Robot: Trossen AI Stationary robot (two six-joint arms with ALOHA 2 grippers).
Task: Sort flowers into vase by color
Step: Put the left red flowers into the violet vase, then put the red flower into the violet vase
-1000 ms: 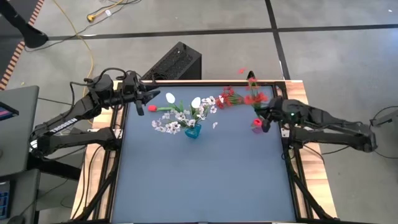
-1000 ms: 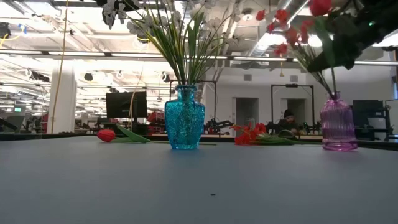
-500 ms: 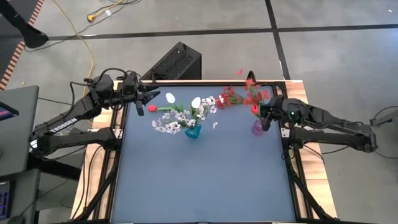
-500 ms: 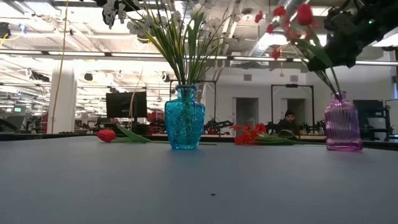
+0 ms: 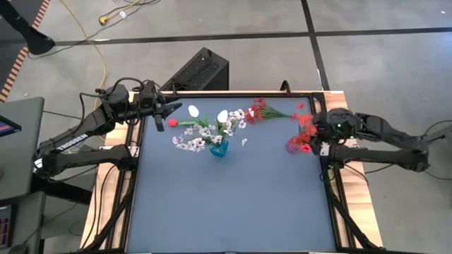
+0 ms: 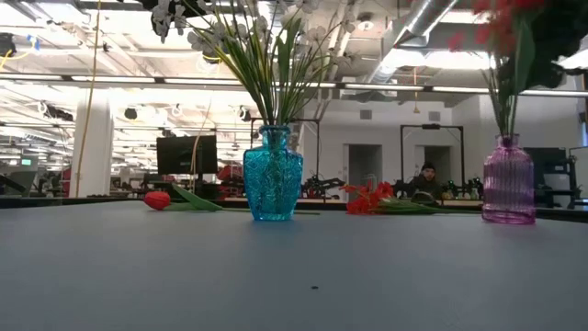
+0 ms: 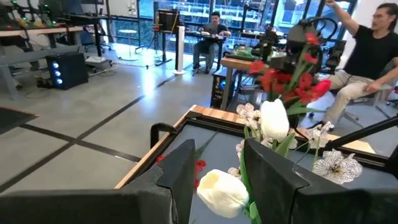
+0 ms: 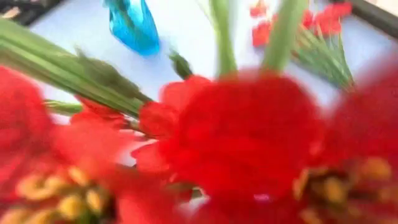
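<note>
I see two vases on the desk (image 5: 233, 204), each holding flowers. One vase (image 5: 219, 149) stands centre-rear; the other vase (image 5: 293, 145) is to its right. Loose stems (image 5: 272, 113) lie behind, between them.

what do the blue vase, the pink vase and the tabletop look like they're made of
The teal blue vase looks like glass or clear plastic: translucent, glossy, with a pebbled surface. The pink ribbed vase seems the same kind, see-through with vertical ridges. The dark blue-grey tabletop appears to be a matte mat or laminate with no glare; which one cannot be told.
</note>
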